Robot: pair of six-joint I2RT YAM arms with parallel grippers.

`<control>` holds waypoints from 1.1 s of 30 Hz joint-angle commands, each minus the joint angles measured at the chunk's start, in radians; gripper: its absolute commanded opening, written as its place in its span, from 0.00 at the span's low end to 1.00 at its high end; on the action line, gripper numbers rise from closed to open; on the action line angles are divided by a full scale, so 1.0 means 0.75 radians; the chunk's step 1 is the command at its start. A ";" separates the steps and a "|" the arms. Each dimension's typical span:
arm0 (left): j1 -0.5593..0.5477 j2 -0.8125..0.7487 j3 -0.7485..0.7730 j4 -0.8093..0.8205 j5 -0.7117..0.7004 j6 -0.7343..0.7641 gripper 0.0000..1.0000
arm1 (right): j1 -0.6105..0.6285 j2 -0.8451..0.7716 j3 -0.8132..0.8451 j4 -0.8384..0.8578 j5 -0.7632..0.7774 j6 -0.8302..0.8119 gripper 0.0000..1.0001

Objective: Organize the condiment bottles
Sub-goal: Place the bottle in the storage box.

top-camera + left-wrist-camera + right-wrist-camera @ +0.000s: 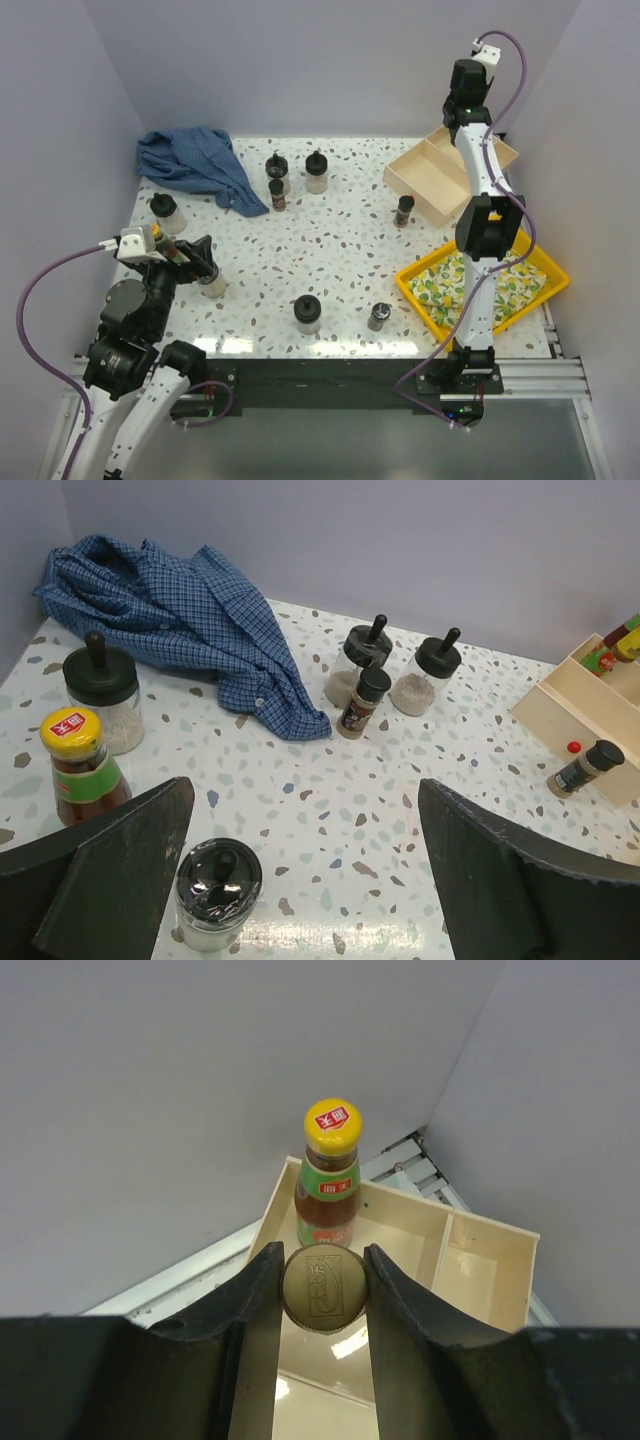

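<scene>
My right gripper (322,1256) is shut on the olive-gold cap of a bottle (322,1290), held over the beige divided tray (480,1260). A yellow-capped sauce bottle (331,1175) stands upright in the tray just beyond it. My left gripper (305,792) is open and empty, high over the table. A squat black-lidded jar (215,890) stands by its left finger (120,865). A yellow-capped sauce bottle (80,765) and a knob-lidded jar (103,690) stand further left. Two knob-lidded jars (362,660) (430,670) and a small shaker (362,700) stand ahead.
A blue checked cloth (195,165) lies at the back left. A yellow tray with a lemon-print cloth (545,268) sits front right under the right arm. A shaker (403,211) stands beside the beige tray (420,170). Two jars (307,313) (379,317) stand near the front edge.
</scene>
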 commanded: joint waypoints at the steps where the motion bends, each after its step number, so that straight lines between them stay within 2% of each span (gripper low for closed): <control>1: -0.008 0.014 0.001 0.028 -0.019 -0.016 1.00 | -0.019 -0.035 0.013 0.262 0.075 -0.013 0.00; 5: -0.008 0.026 0.001 0.028 -0.021 -0.016 1.00 | -0.019 -0.011 0.003 0.288 0.075 0.000 0.00; 10: -0.008 0.026 0.003 0.028 -0.021 -0.016 1.00 | -0.019 -0.037 -0.144 0.405 0.083 -0.029 0.00; 17: -0.008 0.040 0.003 0.030 -0.016 -0.014 1.00 | -0.019 0.000 -0.152 0.544 0.120 -0.125 0.00; 21: -0.008 0.057 0.003 0.028 -0.012 -0.011 1.00 | -0.076 0.030 -0.146 0.556 0.085 -0.119 0.00; 30: -0.008 0.071 0.003 0.030 -0.008 -0.011 1.00 | -0.088 0.055 -0.173 0.663 0.116 -0.174 0.00; 33: -0.008 0.077 0.003 0.034 -0.006 -0.011 1.00 | -0.088 0.026 -0.248 0.724 0.110 -0.176 0.00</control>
